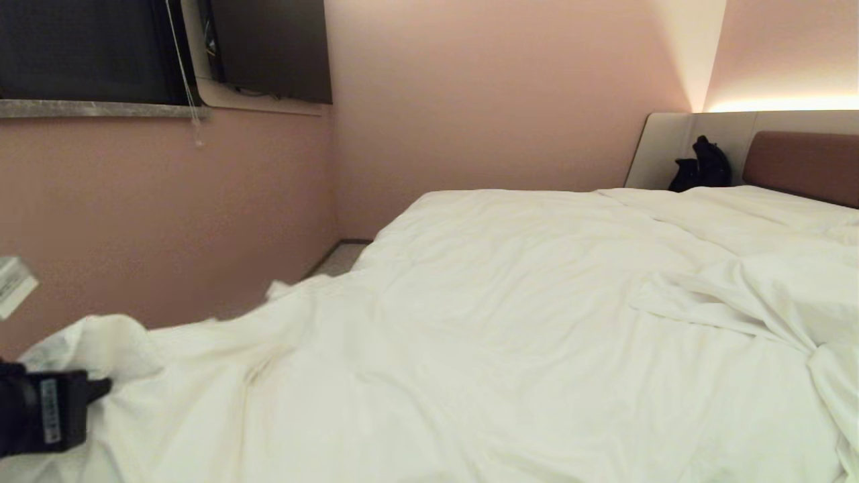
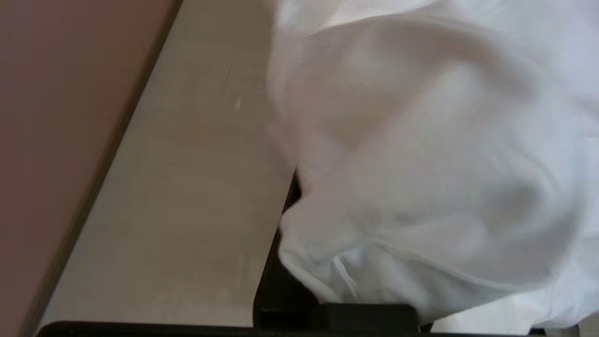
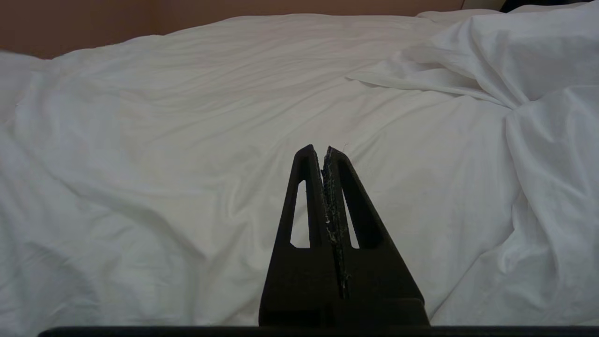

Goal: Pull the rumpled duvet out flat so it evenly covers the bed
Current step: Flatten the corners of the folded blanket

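The white duvet (image 1: pixel 510 302) lies over the bed, whose brownish-red headboard (image 1: pixel 805 164) shows at the far right. A rumpled fold (image 1: pixel 738 288) bunches up on the right side. At the near left corner my left gripper (image 1: pixel 100 387) is shut on a raised bunch of the duvet's edge. In the left wrist view that cloth (image 2: pixel 421 164) drapes over the jaws, and only one black finger (image 2: pixel 276 290) shows. My right gripper (image 3: pixel 324 150) is shut and empty, held above the duvet (image 3: pixel 187 140), outside the head view.
A pink wall runs close along the bed's left side, with a narrow strip of beige floor (image 1: pixel 339 258) between them. A dark window and a wall screen (image 1: pixel 275 47) hang above. A black bag (image 1: pixel 701 164) sits by the headboard's pale panel.
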You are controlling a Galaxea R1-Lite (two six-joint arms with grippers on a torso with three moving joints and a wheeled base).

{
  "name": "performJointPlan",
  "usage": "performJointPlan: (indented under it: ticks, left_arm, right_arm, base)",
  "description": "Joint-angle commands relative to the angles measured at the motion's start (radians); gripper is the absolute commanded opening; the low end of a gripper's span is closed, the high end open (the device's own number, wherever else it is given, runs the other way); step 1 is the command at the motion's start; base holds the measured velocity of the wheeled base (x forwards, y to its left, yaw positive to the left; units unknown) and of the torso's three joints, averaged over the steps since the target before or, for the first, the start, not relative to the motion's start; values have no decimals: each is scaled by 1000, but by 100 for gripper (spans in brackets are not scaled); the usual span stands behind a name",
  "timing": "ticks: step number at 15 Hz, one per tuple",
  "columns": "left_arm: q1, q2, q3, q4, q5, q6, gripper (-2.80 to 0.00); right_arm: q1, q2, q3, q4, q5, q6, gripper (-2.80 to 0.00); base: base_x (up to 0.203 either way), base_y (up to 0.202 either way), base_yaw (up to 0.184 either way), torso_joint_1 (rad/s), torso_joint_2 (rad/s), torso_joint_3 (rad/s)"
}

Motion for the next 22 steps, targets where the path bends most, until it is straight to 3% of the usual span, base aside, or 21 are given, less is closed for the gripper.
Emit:
performJointPlan:
  ticks: [1, 3, 6, 13, 14, 22]
  left_arm:
    - [35, -108, 9, 90, -4, -8, -280]
    - [77, -150, 14, 172, -3, -28, -280]
    - [83, -186, 20, 235, -6, -32, -280]
    - [83, -183, 17, 244, -39, -55, -280]
    - [83, -183, 17, 248, -39, -54, 0]
    - [83, -175, -12, 238, -61, -55, 0]
  right_arm:
    - [0, 1, 0, 0, 0, 0, -280]
    - [0, 1, 0, 0, 2, 0, -280]
    - [0, 1, 0, 0, 0, 0, -280]
    - [0, 1, 0, 0, 2, 0, -280]
    - [0, 1, 1, 0, 0, 0, -280]
    - [0, 1, 0, 0, 0, 0, -280]
  base:
    - [0, 0, 0, 0, 0, 0]
    - [0, 0, 0, 0, 0, 0]
    - [0, 0, 0, 0, 0, 0]
    - [0, 0, 0, 0, 0, 0]
    - [0, 0, 0, 0, 0, 0]
    - [0, 0, 0, 0, 0, 0]
